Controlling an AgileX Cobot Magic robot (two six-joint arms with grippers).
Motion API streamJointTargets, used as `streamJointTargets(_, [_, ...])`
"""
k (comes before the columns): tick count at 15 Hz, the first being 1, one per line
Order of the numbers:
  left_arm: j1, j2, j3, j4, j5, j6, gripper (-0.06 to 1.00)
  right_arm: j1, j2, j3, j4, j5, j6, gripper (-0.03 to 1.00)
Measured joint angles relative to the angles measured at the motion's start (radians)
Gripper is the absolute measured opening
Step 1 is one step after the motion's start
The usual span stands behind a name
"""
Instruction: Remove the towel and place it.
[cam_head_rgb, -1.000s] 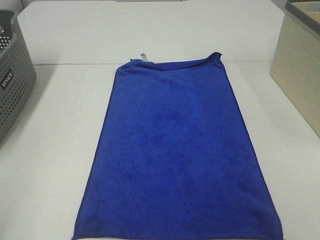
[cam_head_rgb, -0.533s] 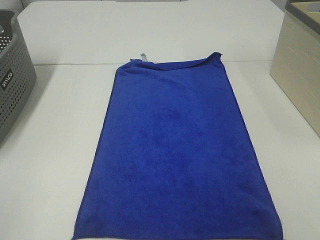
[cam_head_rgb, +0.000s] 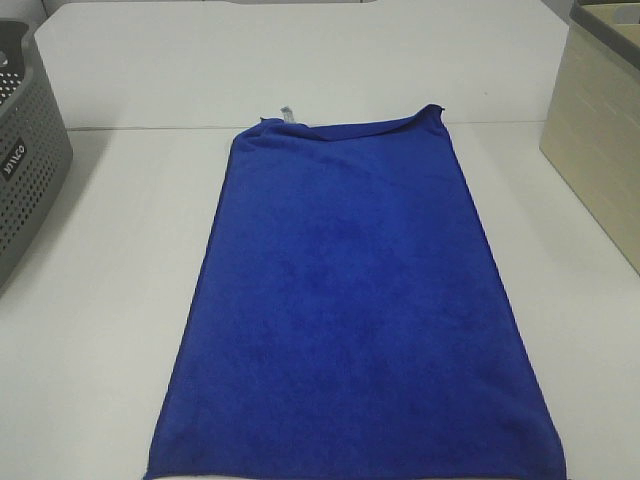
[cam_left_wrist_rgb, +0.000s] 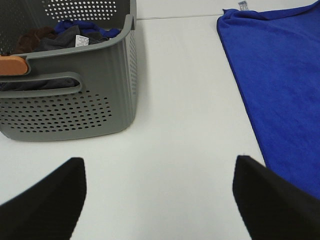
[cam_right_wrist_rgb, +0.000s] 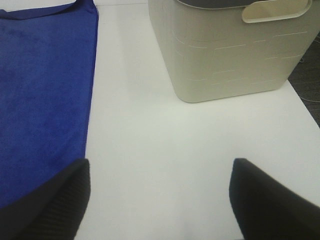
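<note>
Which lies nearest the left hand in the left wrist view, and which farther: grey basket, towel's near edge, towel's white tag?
1. Towel's near edge, beside one finger.
2. Grey basket, opposite side, slightly farther off.
3. White tag, at the towel's far corner.

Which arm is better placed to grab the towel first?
Roughly even. Both grippers, left and right, are open over bare table beside the towel. The right looks marginally closer: one of its fingers already overlaps the towel's edge.
</note>
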Motion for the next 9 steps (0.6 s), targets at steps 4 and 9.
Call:
streamJointTargets(4, [0.000, 0.000, 0.000, 0.000, 0.000, -0.005, 0.76, 0.000, 0.000, 0.000, 0.000, 0.000, 0.000, 0.75])
streamJointTargets(9, [0.000, 0.000, 0.000, 0.000, 0.000, -0.005, 0.76, 0.000, 0.000, 0.000, 0.000, 0.000, 0.000, 0.75])
